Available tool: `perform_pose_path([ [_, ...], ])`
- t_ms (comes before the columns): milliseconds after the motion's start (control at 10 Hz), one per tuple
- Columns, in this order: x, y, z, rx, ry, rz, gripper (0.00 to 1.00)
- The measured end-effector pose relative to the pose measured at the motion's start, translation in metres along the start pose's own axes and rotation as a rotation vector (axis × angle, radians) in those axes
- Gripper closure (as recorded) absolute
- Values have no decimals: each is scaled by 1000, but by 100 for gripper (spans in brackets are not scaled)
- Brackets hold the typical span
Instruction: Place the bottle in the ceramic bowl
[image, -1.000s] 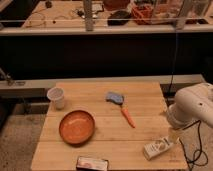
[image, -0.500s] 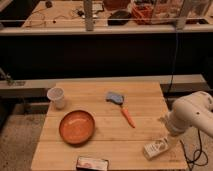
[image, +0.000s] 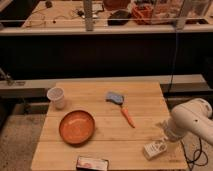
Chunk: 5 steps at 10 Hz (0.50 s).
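The bottle (image: 154, 149) is small and whitish and lies on its side near the front right corner of the wooden table (image: 105, 140). The ceramic bowl (image: 77, 127), orange-brown and glossy, sits empty at the front left, far from the bottle. My white arm (image: 189, 121) reaches in from the right. Its gripper (image: 164, 138) stands open just above the bottle's right end. The arm hides the point where gripper and bottle would meet, so I cannot tell whether they touch.
A white cup (image: 56, 97) stands at the back left. A blue-grey sponge (image: 115, 97) and an orange carrot (image: 128, 117) lie mid-table. A flat dark box (image: 92, 163) lies at the front edge. A dark bench and railing run behind the table.
My arm has dropped lower and come forward, bringing the gripper down toward the bottle's end. The bottle, bowl and other things have stayed put.
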Motion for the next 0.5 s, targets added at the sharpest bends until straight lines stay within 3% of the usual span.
perform_pose_path([
  [500, -6, 5, 17, 0, -4, -40, 20],
])
